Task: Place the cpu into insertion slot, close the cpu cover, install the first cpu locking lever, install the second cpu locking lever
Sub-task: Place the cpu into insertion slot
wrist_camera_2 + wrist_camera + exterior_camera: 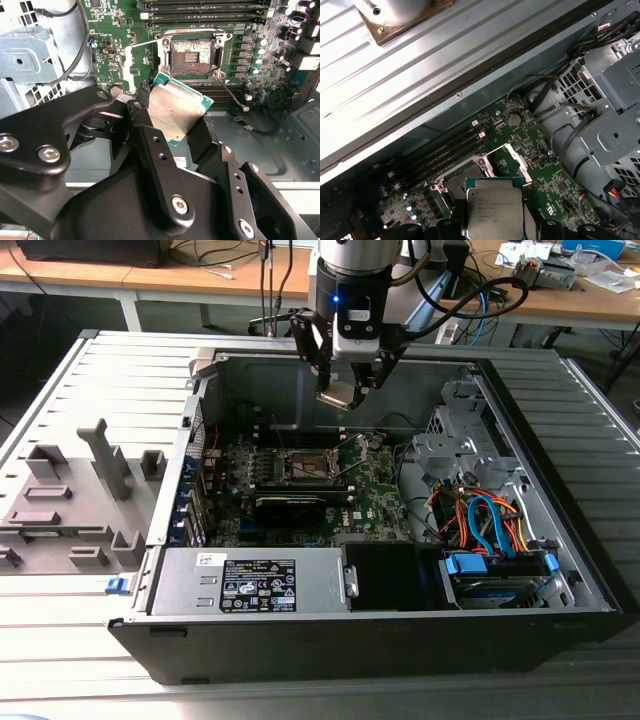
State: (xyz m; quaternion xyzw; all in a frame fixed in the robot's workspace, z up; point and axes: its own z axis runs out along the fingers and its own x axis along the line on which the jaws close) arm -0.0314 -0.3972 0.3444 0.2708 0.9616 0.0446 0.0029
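We see the open computer case, with free room over the insertion slot. Our gripper hangs above that slot, clamped on opposite edges of the tilted cpu, which is clear of the slot's rim.

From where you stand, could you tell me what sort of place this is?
Probably a robotics lab: an open black desktop computer case on a ribbed grey metal table, cable-strewn wooden desks behind, and the gripper holding the small square silver-topped cpu.

One cpu, one insertion slot, one pincer, apparently one cpu cover, one coin cell.
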